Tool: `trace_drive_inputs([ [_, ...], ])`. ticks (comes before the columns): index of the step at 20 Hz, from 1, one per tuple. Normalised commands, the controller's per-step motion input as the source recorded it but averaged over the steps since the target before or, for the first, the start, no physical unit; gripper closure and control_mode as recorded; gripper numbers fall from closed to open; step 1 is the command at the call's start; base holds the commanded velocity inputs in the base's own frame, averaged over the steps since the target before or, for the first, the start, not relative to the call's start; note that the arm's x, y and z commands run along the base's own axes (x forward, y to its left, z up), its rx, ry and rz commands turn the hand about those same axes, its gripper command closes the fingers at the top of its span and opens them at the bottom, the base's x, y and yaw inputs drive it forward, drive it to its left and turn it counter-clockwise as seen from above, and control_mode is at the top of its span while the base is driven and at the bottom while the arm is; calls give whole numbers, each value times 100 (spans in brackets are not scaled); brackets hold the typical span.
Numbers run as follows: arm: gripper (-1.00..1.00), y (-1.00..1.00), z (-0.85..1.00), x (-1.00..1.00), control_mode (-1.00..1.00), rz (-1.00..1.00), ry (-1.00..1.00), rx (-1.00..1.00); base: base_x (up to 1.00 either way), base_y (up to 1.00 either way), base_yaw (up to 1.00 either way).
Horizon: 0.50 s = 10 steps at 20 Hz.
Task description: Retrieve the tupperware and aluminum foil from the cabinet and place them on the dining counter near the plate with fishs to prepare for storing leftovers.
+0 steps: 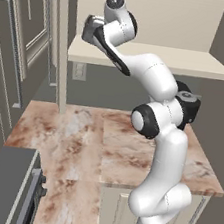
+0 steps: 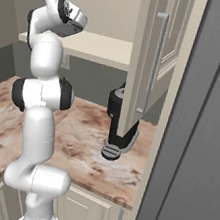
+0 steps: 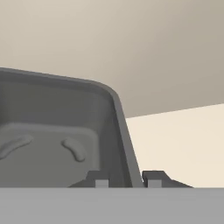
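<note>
The tupperware [image 3: 57, 135] is a dark grey tub that sits on the cream shelf [image 3: 183, 140] of the cabinet [image 1: 191, 62]. In the hand view its right wall stands between my two fingertips. My gripper [image 3: 127, 180] is shut on that wall, with one finger [image 3: 101, 181] inside the tub and the other outside. In the base views the hand [image 1: 91, 30] reaches onto the left end of the shelf [image 2: 102, 47]. The aluminum foil, the plate with fishs and the dining counter are out of view.
An open cabinet door [image 2: 150, 63] hangs to the right of the arm. A black appliance [image 2: 121, 129] stands on the marbled countertop [image 1: 128, 151] below. A dark stove [image 1: 3, 179] sits at the lower left, and tall grey panels [image 2: 206, 123] close off the right.
</note>
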Motion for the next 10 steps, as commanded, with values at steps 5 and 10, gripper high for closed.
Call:
trace_drive_inputs([
  [5,100,37,-21,-16,-100,0,0,-4,0,0,0],
  [10,100,61,-6,-75,-100,6,-13,-18,0,0,0],
])
